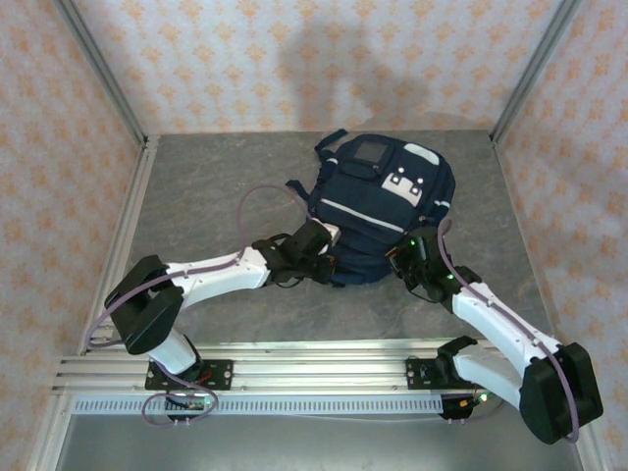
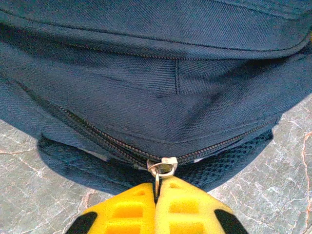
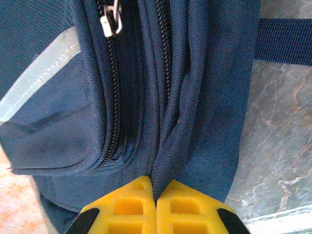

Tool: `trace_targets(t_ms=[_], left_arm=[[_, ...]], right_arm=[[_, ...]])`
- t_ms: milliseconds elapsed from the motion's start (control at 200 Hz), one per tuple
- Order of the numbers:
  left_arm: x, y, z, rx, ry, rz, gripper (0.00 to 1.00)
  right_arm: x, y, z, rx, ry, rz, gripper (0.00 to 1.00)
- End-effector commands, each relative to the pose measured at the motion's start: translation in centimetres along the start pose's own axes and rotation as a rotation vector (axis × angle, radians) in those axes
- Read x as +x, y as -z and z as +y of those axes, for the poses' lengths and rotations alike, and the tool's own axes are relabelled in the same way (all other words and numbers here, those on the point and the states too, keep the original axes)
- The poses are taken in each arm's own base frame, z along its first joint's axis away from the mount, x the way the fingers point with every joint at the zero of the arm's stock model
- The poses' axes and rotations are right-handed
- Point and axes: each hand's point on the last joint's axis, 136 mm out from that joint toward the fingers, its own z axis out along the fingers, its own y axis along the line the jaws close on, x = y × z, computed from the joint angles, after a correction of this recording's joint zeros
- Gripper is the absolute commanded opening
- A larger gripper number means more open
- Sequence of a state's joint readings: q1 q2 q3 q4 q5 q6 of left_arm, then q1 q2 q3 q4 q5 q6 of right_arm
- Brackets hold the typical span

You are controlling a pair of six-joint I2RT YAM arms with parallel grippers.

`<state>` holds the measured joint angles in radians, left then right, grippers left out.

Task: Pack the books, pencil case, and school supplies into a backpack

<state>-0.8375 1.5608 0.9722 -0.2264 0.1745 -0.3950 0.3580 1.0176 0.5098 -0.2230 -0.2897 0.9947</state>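
Observation:
The navy-blue backpack (image 1: 383, 196) lies flat at the back middle of the table, front pocket up. My left gripper (image 1: 329, 261) is at its near left edge. In the left wrist view this gripper (image 2: 157, 187) is shut on the metal zipper pull (image 2: 163, 168) of the main zip. My right gripper (image 1: 402, 257) is at the near right edge. There its yellow fingers (image 3: 156, 187) are shut on a fold of the backpack fabric (image 3: 170, 146) beside the zip. A second zipper pull (image 3: 111, 22) hangs free on the front pocket. The books, pencil case and school supplies are out of view.
The table top (image 1: 206, 196) is grey marbled stone, bare on both sides of the bag. A dark strap (image 3: 285, 34) lies on it beside the bag. An aluminium rail (image 1: 314, 368) runs along the near edge, and metal posts (image 1: 108, 78) stand before patterned walls.

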Motion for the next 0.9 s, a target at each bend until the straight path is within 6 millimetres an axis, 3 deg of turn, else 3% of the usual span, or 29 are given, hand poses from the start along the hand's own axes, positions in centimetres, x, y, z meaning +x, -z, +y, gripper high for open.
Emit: trace_targets(t_ms=[0, 200, 245, 325, 390, 535, 640, 896], left_arm=[[2.3, 1.1, 2.6, -0.095, 0.017, 0.057, 0.0], [2.7, 0.4, 0.7, -0.029, -0.02, 0.078, 0.0], [2.5, 0.1, -0.1, -0.01, -0.027, 0.081, 0.0], [1.8, -0.4, -2.0, 0.028, -0.056, 0.079, 0.0], [1.4, -0.7, -3.9, 0.067, -0.083, 0.08, 0.0], [0.9, -1.2, -8.1, 0.166, -0.132, 0.098, 0.0], [0.9, -1.4, -10.5, 0.217, -0.166, 0.115, 0.0], [-0.4, -0.7, -14.8, 0.316, -0.205, 0.103, 0.0]], right_arm=[[-3.6, 0.2, -0.4, 0.071, 0.102, -0.107, 0.0], [-6.0, 0.3, -0.6, 0.185, 0.171, -0.113, 0.05], [-6.4, 0.5, -0.3, 0.183, 0.171, -0.129, 0.13], [-7.0, 1.4, 0.2, 0.19, 0.163, -0.152, 0.4], [-7.3, 2.8, -0.1, 0.223, 0.117, -0.177, 0.5], [-6.2, 6.2, -0.5, 0.225, -0.037, -0.178, 0.51], [-4.2, 7.7, -0.8, 0.177, -0.143, -0.133, 0.46], [-0.5, 8.2, -1.9, 0.127, -0.259, -0.021, 0.45]])
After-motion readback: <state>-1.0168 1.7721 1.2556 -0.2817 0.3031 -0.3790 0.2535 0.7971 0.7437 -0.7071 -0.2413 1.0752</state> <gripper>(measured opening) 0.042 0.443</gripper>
